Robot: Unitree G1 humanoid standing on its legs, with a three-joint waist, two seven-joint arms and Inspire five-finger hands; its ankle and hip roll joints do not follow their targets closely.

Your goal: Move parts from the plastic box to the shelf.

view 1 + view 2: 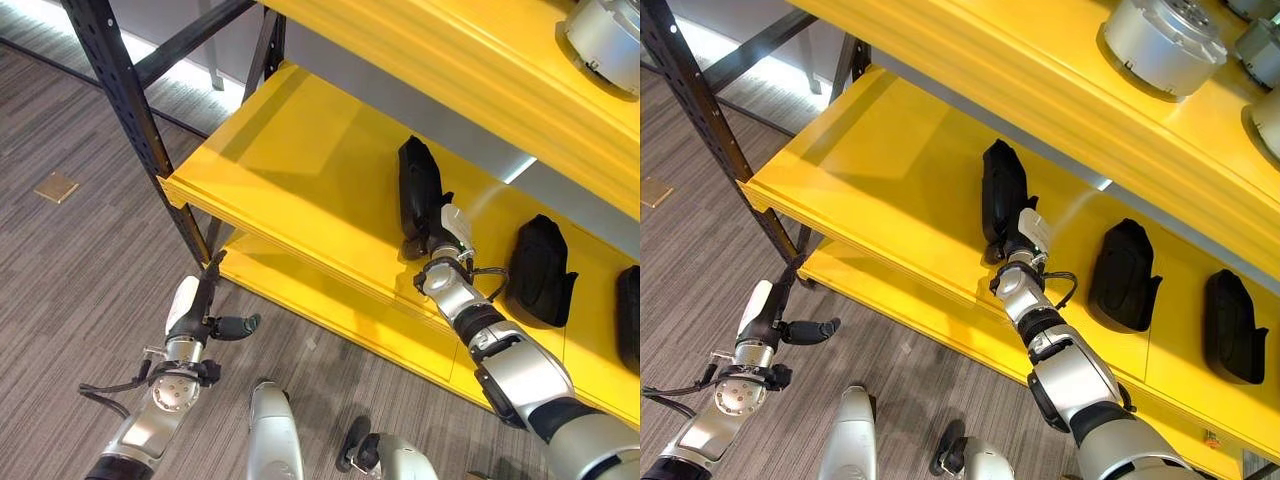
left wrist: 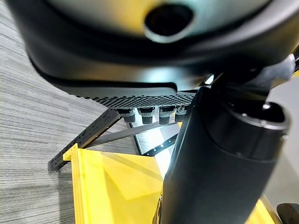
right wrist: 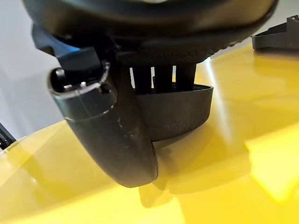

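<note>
Gripping a black moulded plastic part (image 1: 1002,195), our right hand (image 1: 1020,238) sets it on the middle yellow metal shelf (image 1: 890,170), fingers and thumb curled round it. Two like parts (image 1: 1123,262) already lie beside it. Our left hand (image 1: 205,315) hangs empty, fingers straight. We judge the run to be partly done.

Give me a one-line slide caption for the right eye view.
Right hand grips a black part on the yellow shelf, two more parts alongside.
</note>
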